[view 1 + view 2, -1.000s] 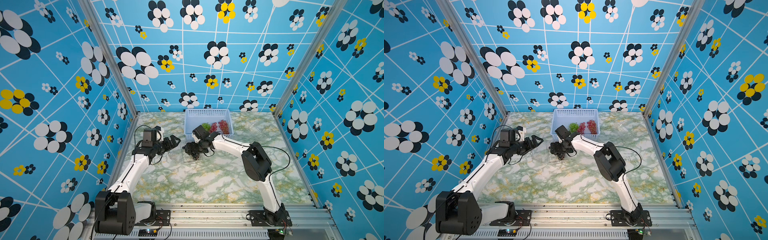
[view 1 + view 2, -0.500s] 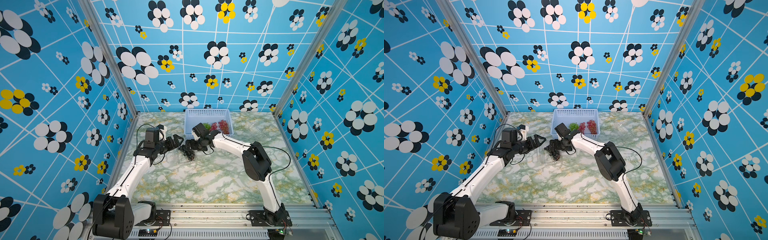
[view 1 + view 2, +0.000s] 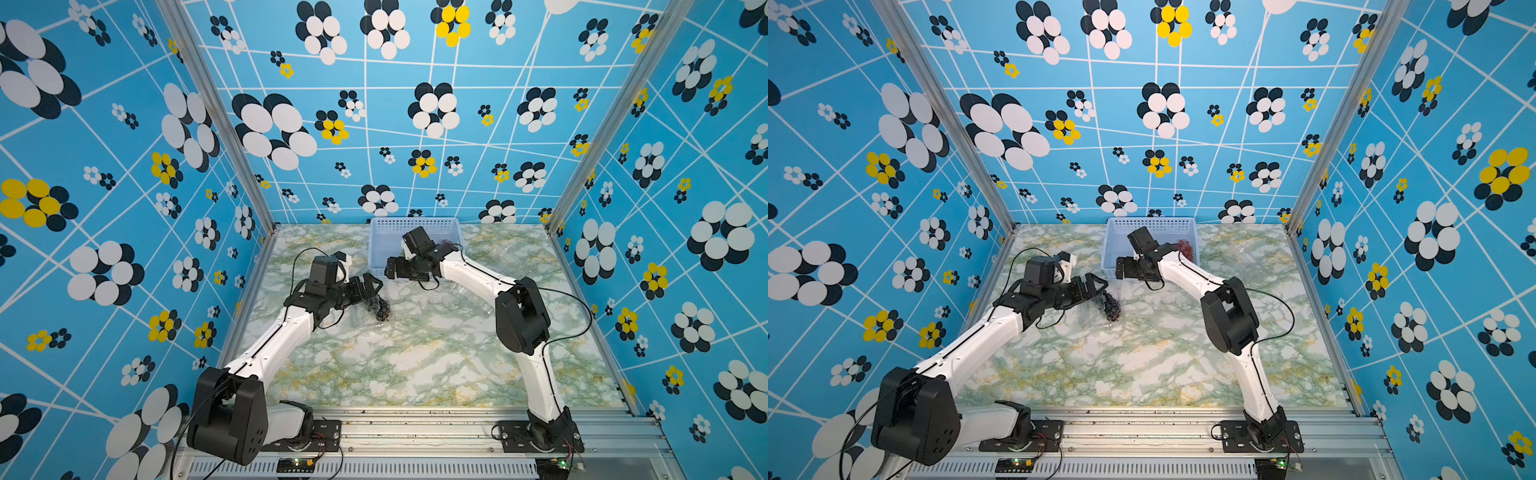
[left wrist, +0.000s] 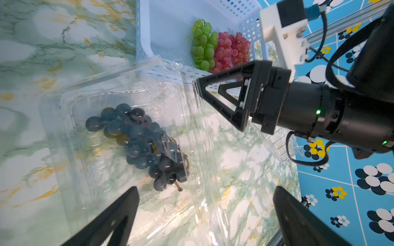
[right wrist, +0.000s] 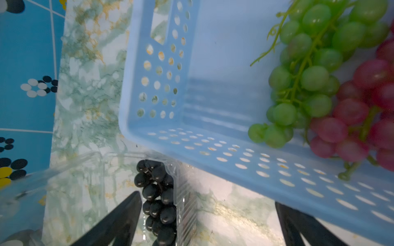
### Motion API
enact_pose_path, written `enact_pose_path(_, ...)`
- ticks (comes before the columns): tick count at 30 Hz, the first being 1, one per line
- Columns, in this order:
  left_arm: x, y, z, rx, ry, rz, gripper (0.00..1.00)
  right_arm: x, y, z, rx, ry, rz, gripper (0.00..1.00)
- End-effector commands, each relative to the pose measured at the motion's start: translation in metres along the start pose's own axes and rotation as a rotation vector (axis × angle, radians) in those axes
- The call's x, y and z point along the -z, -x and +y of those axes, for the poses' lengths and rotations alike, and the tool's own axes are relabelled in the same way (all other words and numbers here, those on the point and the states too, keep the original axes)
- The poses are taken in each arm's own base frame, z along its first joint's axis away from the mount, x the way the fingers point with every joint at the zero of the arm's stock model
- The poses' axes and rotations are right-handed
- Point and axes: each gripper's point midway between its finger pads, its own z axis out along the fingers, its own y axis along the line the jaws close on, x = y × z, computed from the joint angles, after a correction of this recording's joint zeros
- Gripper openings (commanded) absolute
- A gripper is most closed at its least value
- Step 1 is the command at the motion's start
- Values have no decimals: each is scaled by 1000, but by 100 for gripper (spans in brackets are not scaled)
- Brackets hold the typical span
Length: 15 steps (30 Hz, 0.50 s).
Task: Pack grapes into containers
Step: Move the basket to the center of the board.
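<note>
A dark purple-black bunch of grapes (image 4: 140,142) lies inside a clear clamshell container (image 4: 85,170) on the marble table, seen in both top views (image 3: 380,309) (image 3: 1112,307) and in the right wrist view (image 5: 157,198). My left gripper (image 3: 372,286) (image 4: 204,191) stands open at the container's near edge, with only clear plastic between its fingers. My right gripper (image 3: 390,268) (image 5: 206,199) is open and empty over the front wall of the blue basket (image 3: 415,226). One of its fingers (image 4: 226,73) shows in the left wrist view. Green grapes (image 5: 309,78) and red grapes (image 5: 362,119) lie in the basket.
More clear containers (image 3: 509,253) (image 3: 473,297) lie on the table to the right of the basket, near my right forearm. The basket stands against the back wall. Patterned blue walls close in the table on three sides.
My right gripper has drawn back from the dark bunch toward the basket, leaving the bunch in the clear container. My left gripper has moved right, up to the container.
</note>
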Motion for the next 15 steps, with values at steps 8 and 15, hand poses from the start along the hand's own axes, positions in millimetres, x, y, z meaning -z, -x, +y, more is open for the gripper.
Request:
enact_pose_path(8, -15, 1, 4, 40, -6, -50, 100, -10, 31, -22, 0, -31, -45, 99)
enact_pose_path(15, -26, -8, 17, 69, 9, -54, 99, 11, 21, -9, 8, 65, -40, 99)
